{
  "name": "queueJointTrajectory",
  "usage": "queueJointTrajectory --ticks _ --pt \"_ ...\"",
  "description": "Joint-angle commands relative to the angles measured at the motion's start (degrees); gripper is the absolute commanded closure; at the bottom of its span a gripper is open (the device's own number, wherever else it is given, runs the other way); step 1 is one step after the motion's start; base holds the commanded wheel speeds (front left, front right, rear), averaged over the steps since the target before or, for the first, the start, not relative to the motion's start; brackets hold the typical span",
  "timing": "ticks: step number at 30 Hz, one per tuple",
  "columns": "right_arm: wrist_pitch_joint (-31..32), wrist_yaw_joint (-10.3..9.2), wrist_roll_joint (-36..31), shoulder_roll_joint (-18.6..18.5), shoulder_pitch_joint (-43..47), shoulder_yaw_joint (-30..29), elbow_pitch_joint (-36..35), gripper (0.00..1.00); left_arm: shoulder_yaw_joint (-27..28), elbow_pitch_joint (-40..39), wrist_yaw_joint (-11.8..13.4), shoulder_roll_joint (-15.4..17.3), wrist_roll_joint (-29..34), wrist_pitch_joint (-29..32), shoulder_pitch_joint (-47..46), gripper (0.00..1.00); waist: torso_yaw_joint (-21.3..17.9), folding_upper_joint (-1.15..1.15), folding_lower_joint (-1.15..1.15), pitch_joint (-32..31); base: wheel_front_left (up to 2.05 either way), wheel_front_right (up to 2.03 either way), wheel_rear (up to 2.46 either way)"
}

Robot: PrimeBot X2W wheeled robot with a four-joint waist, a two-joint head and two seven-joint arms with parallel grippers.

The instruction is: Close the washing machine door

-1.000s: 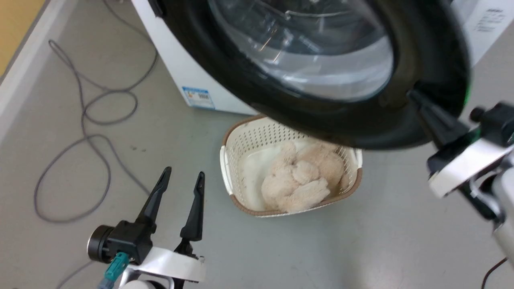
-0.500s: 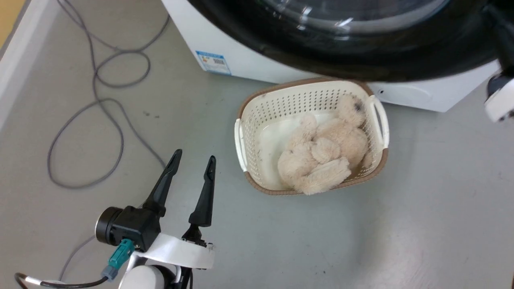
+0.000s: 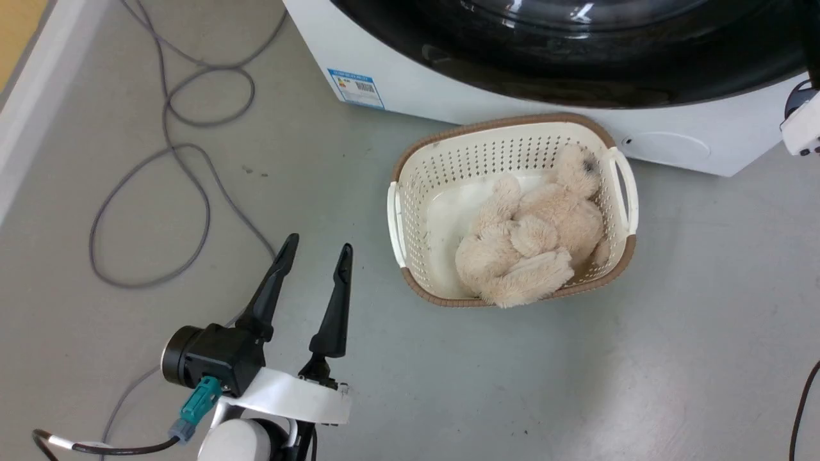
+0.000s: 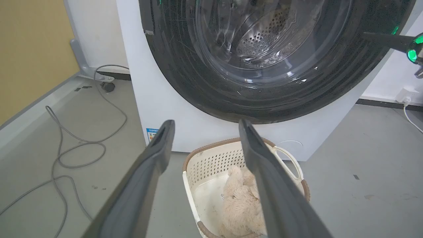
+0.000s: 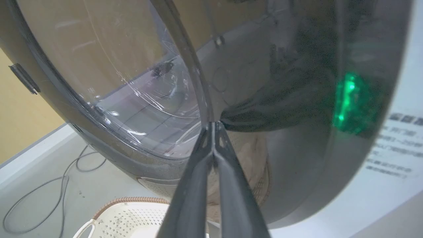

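Note:
The washing machine door (image 4: 264,102), round with a black rim and a clear glass bowl, lies flat against the white washer (image 4: 158,99); steel drum holes show through the glass. In the head view its black rim (image 3: 576,77) spans the top edge. My right gripper (image 5: 213,124) is shut with nothing between its fingers, and their joined tips touch the door's dark rim beside the glass. From the left wrist view the right gripper (image 4: 366,34) reaches the door's right rim. My left gripper (image 3: 318,246) stands open and empty, high over the floor, left of the basket.
A cream perforated basket (image 3: 397,211) holding a beige plush toy (image 3: 532,250) sits on the grey floor just before the washer. A grey cable (image 3: 154,160) loops over the floor at the left. A pale skirting and yellow wall (image 4: 29,56) run along the far left.
The door has swung from standing open over the basket to lying against the washer, with my right gripper following it in. The head camera has shifted. My left gripper stays open.

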Motion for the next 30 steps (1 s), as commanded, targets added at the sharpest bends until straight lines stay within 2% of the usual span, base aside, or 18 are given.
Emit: queueJointTrajectory --ticks 1,8,15,19,24,30 --pt "-1.16 -0.64 -0.20 -0.73 -1.88 -1.26 1.18 1.00 0.12 0.08 0.53 -0.07 -0.31 -0.30 -0.76 0.00 -0.35 0.00 -0.01 -0.82 0.00 0.00 0.00" --pt "-4.35 -0.64 0.66 1.00 1.60 0.86 2.70 1.00 1.13 0.86 0.66 -0.07 0.23 -0.30 0.34 0.00 -2.41 0.00 -0.01 -5.96 0.00 0.00 0.00" --pt "-7.59 -0.64 1.80 1.98 10.38 3.67 -0.47 1.00 3.00 2.32 1.30 -0.07 -0.69 -0.30 2.75 0.00 -5.60 0.00 -0.01 -13.13 0.00 0.00 0.00" --pt "-8.15 -0.64 1.54 2.43 16.92 4.02 -5.04 1.00 4.42 2.81 1.63 -0.07 -0.44 -0.30 4.32 0.00 -7.58 0.00 -0.01 -16.77 0.00 0.00 0.00" --pt "-8.25 -0.64 -1.54 3.19 25.69 4.23 -13.92 1.00 5.32 3.12 0.51 -0.07 -0.39 -0.30 6.14 0.00 -9.95 0.00 -0.01 -20.12 0.00 0.00 0.00" --pt "-8.27 -0.64 -6.84 7.04 36.82 -1.54 -23.77 1.00 6.66 3.98 0.43 -0.07 0.26 -0.30 7.91 0.00 -12.10 0.00 -0.01 -23.06 0.00 0.00 0.00"
